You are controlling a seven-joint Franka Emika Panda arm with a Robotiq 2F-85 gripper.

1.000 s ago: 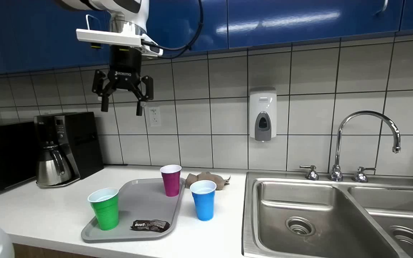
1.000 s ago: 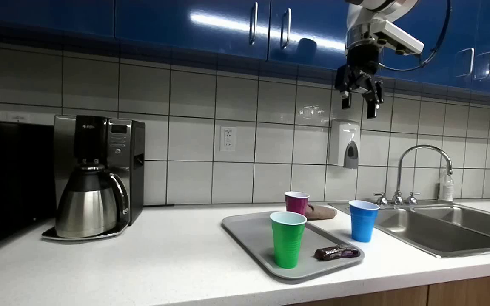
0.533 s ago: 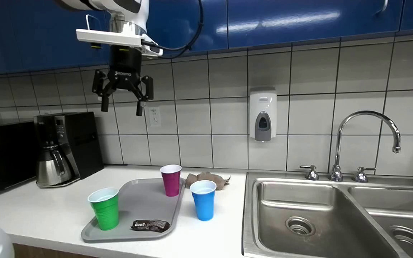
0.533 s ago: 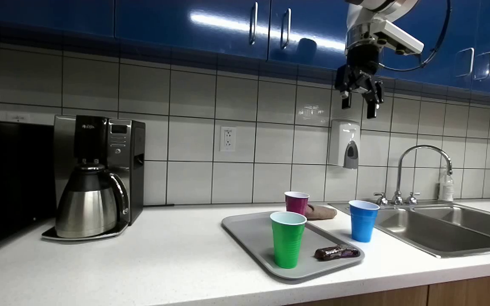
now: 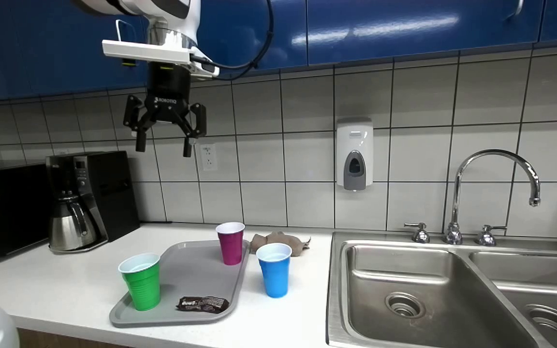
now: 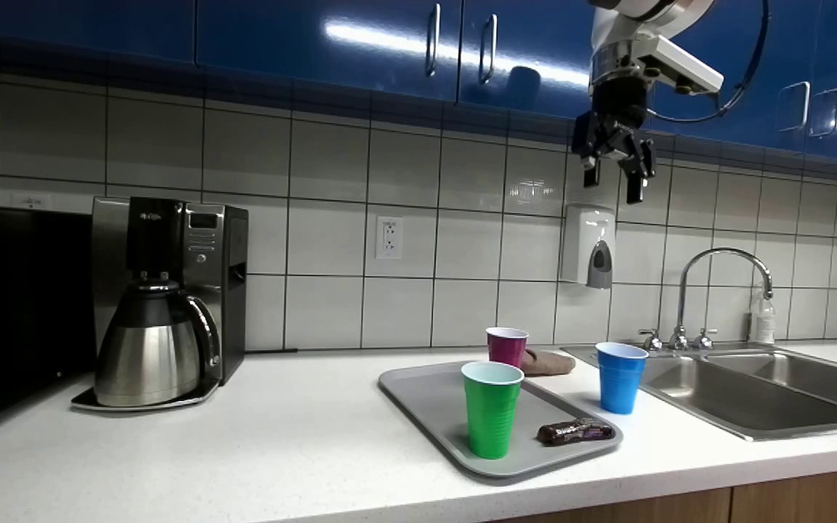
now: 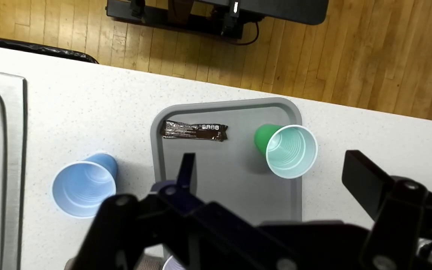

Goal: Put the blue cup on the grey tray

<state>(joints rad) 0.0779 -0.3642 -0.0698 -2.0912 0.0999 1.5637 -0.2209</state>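
1. In an exterior view the gripper hangs at upper left, spread wide and holding nothing, presumably high to clear what stands below.
2. The blue cup stands upright on the counter, lower centre, near but off the grey tray; picking likely comes first.
3. Between green cup, magenta cup and wrapped bar, the tray's bare middle probably suits placing.

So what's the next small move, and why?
Probably shift the open gripper sideways toward the steel sink, over the blue cup, before lowering. The wrist view shows that cup outside the fingers, on the sink side, with the grey tray showing between them; the cup stands upright on the counter.
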